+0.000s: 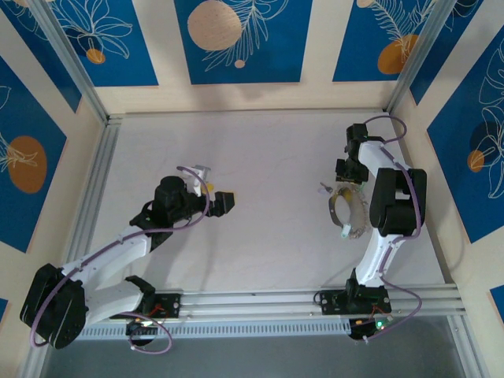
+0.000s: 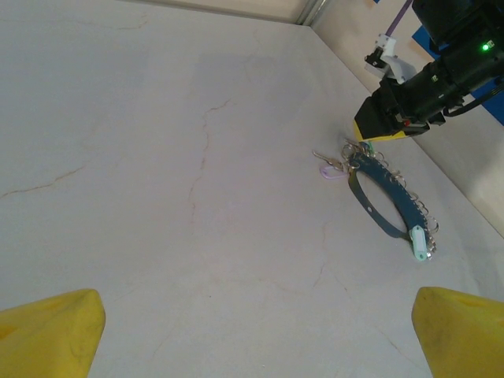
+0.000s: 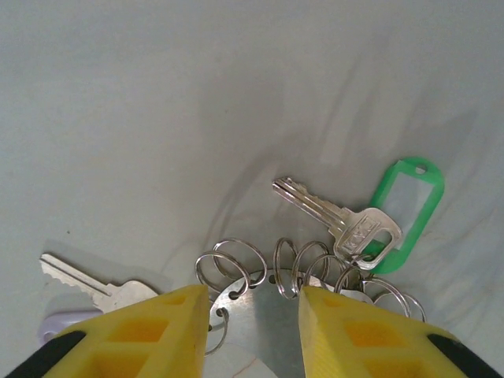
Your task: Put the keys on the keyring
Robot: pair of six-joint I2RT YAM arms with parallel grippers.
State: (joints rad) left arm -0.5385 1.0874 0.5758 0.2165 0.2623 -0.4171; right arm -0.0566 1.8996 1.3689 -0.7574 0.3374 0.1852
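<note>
Left end effector: released, spread wide, nothing between the tips. It sits over bare surface, roughly 9 o'clock from the surface's middle in the top view.

Right end effector: down on the keyring, at about 3 o'clock from the surface's middle in the top view. My yellow fingers straddle the ring's flat grey band with a narrow gap between them. Can't tell whether the pads are actually clenched on the band or just beside it.

Keyring: lies flat on the surface and is lined with small split rings. In the left wrist view I'm at its far end, and a white tag sits at the near end.

Keys, clock positions taken from my right fingertips in the right wrist view:
- green-tagged key at 1 o'clock. Blade points to 10 o'clock and the head overlaps the split rings. Green tag touches the head on the 2 o'clock side. Can't tell if it's threaded on.
- second key at 9 o'clock, flat on the surface. Its blade points away from the keyring and its head runs under my left-hand finger. A lilac tag lies just below it.
</note>
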